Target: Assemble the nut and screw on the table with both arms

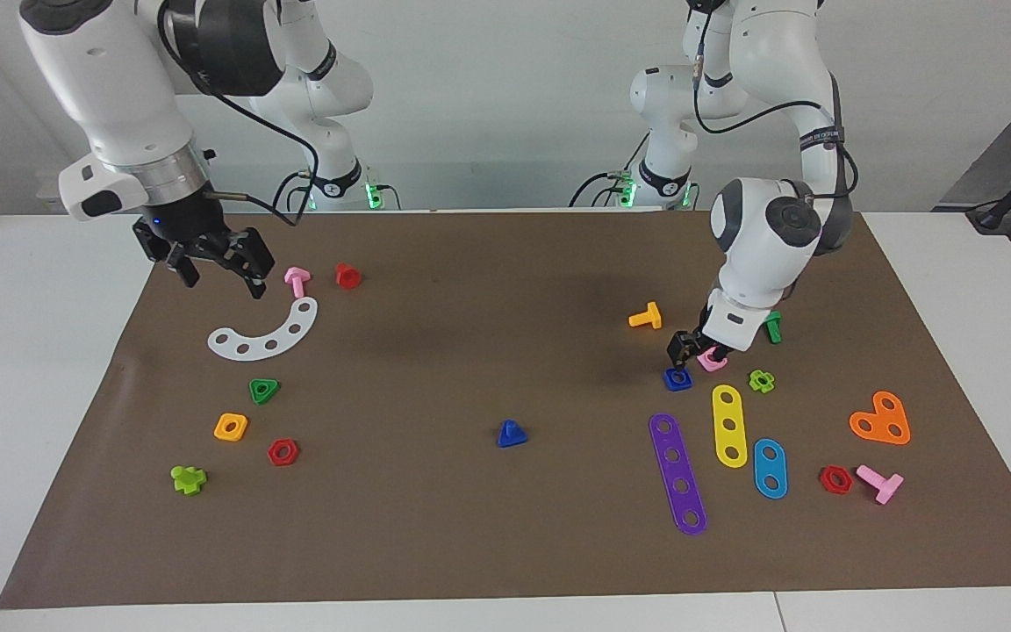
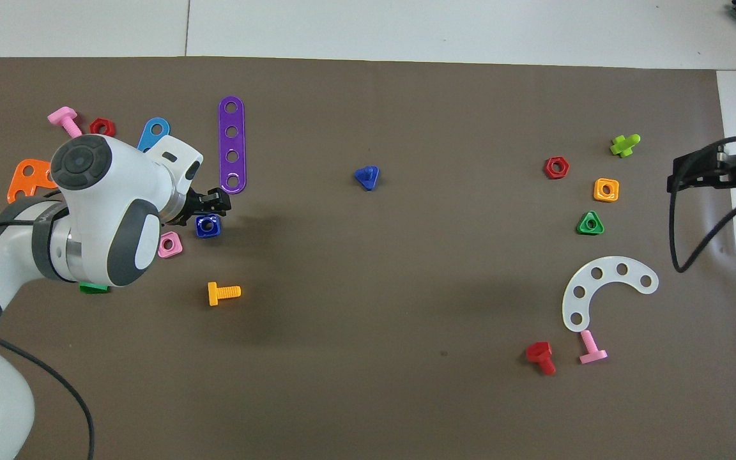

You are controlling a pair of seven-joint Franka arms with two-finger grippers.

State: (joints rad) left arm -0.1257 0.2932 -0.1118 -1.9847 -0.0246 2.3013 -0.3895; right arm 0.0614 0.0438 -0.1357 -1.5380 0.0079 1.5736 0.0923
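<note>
The blue square nut (image 1: 677, 378) lies flat on the brown mat (image 1: 470, 333) toward the left arm's end of the table; it also shows in the overhead view (image 2: 207, 225). My left gripper (image 1: 697, 349) hangs open just over it, not touching it, and also shows in the overhead view (image 2: 211, 204). The blue screw (image 1: 512, 434) with the triangular head lies alone mid-mat, and shows in the overhead view (image 2: 367, 177). My right gripper (image 1: 220, 279) is open and empty, raised over the mat's edge at the right arm's end.
A pink square nut (image 1: 713, 360) lies right beside the blue nut, nearer the robots. An orange-yellow screw (image 1: 646, 316), a purple strip (image 1: 677, 474) and a yellow strip (image 1: 728, 425) lie close by. A white arc (image 1: 264, 333) and a pink screw (image 1: 297, 281) lie by the right gripper.
</note>
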